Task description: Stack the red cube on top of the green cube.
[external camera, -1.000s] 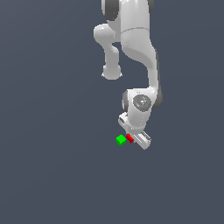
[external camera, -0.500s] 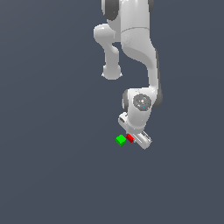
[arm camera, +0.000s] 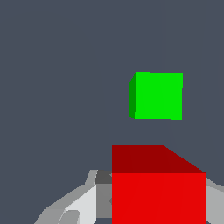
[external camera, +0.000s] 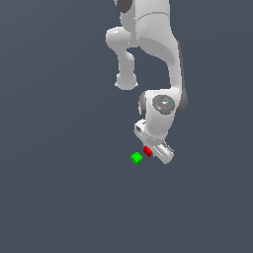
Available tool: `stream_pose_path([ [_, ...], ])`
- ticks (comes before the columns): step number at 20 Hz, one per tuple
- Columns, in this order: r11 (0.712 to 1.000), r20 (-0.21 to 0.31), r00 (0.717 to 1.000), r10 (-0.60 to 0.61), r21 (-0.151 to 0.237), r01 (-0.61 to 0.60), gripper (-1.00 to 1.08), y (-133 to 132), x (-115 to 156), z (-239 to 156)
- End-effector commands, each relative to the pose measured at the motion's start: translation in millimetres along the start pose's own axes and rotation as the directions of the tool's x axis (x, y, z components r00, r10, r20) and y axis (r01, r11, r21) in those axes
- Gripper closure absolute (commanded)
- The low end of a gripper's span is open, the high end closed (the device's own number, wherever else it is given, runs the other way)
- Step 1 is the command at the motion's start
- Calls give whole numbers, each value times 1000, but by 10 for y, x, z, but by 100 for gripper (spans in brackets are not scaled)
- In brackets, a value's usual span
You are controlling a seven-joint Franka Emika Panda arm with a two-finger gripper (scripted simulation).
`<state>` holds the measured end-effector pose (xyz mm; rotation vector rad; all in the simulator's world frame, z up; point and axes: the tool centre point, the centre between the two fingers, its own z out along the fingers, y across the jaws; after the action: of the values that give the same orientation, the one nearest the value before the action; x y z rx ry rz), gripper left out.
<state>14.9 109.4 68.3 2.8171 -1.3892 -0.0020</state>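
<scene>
- Red cube, small, plain and bright, sits tucked against the white gripper at the low end of the arm in the exterior view, with the small plain bright-green cube just beside it toward the exterior view's left, the two apart.
- From that view the white Franka arm comes down from the top, bends at a rounded wrist joint and points its hand down at the dark grey floor.
- One red cube and one green cube, nothing more.
- Wrist view: the red cube fills the near foreground between pale grey fingers, apparently clamped, though contact is not clearly shown; the green cube lies beyond it, apart, on the floor.
</scene>
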Motion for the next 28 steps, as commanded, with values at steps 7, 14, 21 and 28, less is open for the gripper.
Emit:
stream_pose_path([
  [7, 1000, -1, 1000, 0, 1, 0, 108, -3, 6, -463],
  [14, 1000, -1, 1000, 0, 2, 0, 108, -4, 21, -488],
  [21, 1000, -1, 1000, 0, 2, 0, 108, 94, 270, -247],
  [28, 1000, -1, 1000, 0, 1, 0, 108, 199, 570, 42],
])
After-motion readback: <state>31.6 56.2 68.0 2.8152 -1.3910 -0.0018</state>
